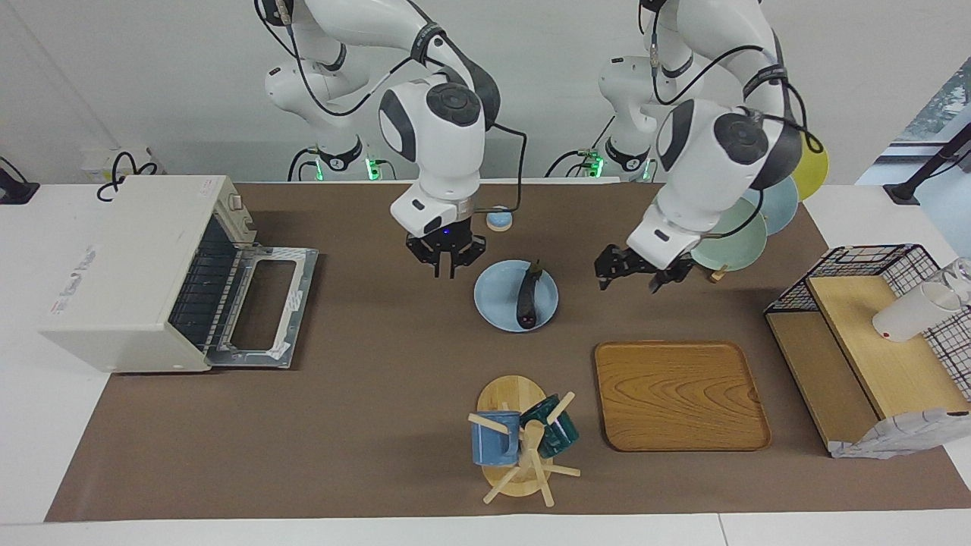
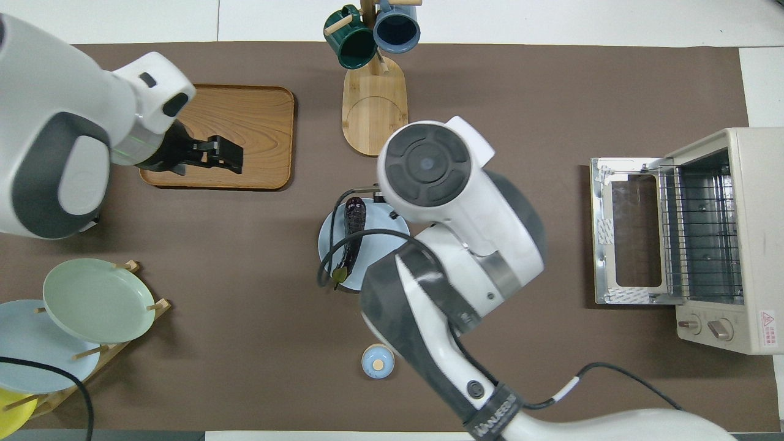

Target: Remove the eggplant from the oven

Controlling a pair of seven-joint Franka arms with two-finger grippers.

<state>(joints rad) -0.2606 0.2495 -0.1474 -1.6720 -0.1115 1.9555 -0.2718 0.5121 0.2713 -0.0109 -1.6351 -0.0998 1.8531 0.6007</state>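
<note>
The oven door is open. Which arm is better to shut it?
Probably right: the right gripper hangs between the plate and the oven; the left gripper hangs near the wooden tray.

In the overhead view the right arm's wrist covers the right tool (image 1: 449,267) completely, along with one edge of the blue plate (image 2: 331,236). A cable crosses the eggplant (image 2: 351,236) there. The mug rack (image 2: 373,104) loses its top to the upper edge, and the yellow plate (image 2: 9,411) runs off the lower corner. In the facing view the left arm masks part of the green plate (image 1: 740,246); a glass (image 1: 962,274) is cut by the side edge.
</note>
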